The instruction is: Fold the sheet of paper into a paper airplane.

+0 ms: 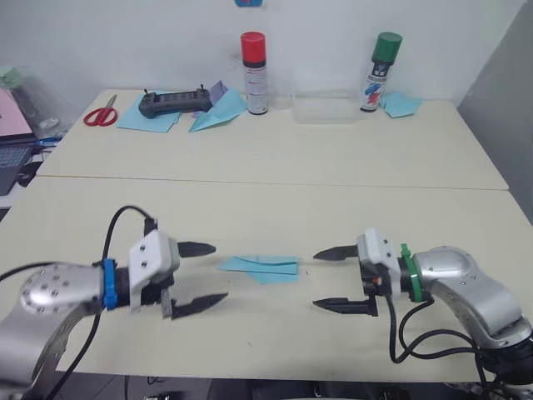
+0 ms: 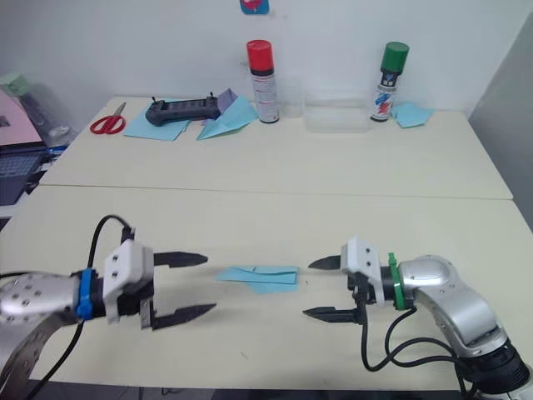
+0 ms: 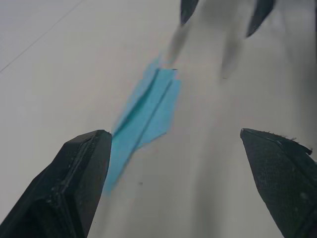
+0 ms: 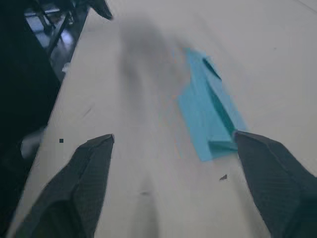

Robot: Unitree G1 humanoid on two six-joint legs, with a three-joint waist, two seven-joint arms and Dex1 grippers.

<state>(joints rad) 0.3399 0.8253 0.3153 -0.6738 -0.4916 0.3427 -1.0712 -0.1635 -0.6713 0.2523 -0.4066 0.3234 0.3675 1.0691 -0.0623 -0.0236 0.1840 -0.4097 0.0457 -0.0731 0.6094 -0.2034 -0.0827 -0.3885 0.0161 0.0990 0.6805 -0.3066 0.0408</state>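
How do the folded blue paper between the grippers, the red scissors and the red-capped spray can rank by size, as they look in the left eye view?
1. Red-capped spray can, tallest, though it stands farthest from the camera.
2. Folded blue paper, nearer the camera, so perhaps flattered.
3. Red scissors, smallest, but far back, so their rank against the paper is unsure.

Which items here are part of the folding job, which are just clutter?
Job:
- paper airplane, folded, flat on the near table
- left gripper and right gripper, jaws open, either side of it

Lying about, far table:
- scissors
- black controller
- paper dart
- red-capped can
- green-capped can
- clear tray
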